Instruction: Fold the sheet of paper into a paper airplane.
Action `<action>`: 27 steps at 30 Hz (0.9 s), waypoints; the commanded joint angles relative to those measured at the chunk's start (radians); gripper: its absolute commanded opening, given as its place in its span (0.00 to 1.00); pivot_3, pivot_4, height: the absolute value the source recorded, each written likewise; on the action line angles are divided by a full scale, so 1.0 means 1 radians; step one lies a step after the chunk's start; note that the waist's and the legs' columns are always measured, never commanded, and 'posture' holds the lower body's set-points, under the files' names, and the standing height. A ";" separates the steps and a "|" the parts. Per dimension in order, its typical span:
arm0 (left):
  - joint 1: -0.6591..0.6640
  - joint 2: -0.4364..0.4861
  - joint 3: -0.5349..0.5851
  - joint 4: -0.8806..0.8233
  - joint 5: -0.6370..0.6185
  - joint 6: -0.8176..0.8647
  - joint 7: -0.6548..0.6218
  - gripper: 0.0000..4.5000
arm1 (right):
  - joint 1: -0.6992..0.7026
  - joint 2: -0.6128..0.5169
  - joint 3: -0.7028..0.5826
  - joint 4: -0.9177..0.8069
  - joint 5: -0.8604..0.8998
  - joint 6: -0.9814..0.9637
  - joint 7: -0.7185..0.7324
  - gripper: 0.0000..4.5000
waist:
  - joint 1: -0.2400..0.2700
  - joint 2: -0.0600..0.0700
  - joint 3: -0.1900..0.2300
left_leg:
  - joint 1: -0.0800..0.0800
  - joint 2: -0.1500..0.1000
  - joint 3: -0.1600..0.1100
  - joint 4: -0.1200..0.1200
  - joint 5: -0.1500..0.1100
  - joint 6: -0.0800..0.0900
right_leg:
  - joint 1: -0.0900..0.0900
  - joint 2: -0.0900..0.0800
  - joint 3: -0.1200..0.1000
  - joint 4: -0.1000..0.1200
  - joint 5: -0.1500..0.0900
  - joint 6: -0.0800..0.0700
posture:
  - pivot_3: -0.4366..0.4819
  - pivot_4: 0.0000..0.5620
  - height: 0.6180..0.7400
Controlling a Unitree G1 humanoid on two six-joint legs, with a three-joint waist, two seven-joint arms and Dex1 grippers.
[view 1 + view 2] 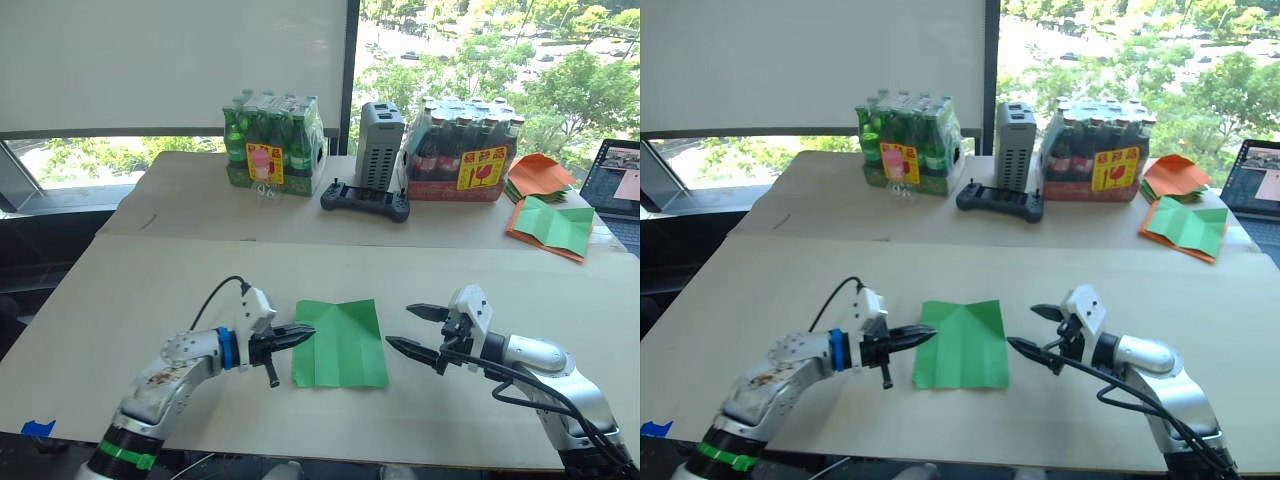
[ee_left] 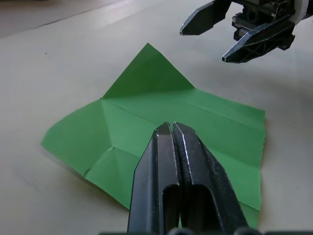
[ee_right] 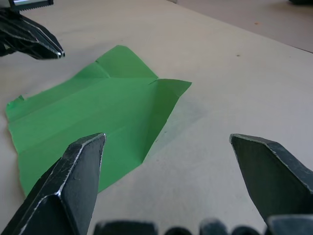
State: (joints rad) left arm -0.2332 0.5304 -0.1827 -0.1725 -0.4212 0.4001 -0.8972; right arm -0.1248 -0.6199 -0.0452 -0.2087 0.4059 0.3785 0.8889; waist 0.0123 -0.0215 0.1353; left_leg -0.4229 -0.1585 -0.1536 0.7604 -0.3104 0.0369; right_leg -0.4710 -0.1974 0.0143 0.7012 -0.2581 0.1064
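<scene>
The bright green sheet of paper (image 1: 340,345) lies flat on the near table between my two grippers. It carries crease lines, and neither corner at its far end is folded over. My left gripper (image 1: 308,330) is shut, its tips just over the sheet's left edge, and in the left wrist view its fingers (image 2: 188,161) press together with no paper seen between them. My right gripper (image 1: 402,327) hovers open a short way off the sheet's right edge, holding nothing. No paper airplane shape has formed.
On the far table stand a pack of green bottles (image 1: 275,145), a grey device (image 1: 380,145), a black controller (image 1: 365,200) and a pack of dark bottles (image 1: 462,150). Orange sheets (image 1: 540,172), a green sheet on orange (image 1: 550,225) and a laptop (image 1: 615,180) lie far right.
</scene>
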 commanded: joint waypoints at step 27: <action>-0.039 0.027 -0.176 0.142 0.265 -0.060 -0.043 0.00 | -0.022 -0.099 0.075 0.001 -0.119 -0.018 0.023 0.00 | 0.001 0.001 -0.002 | 0.015 0.000 0.000 -0.005 -0.002 0.003 | 0.014 -0.001 0.000 -0.004 0.000 0.001 | 0.48 0.27 0.47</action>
State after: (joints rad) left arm -0.3020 0.5461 -0.3295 -0.0700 -0.2013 0.3057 -0.9406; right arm -0.1381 -0.7165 0.0302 -0.2006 0.2889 0.3900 0.9054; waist 0.0134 -0.0203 0.1338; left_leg -0.4080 -0.1586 -0.1535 0.7556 -0.3123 0.0400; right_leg -0.4574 -0.1981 0.0146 0.6976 -0.2583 0.1071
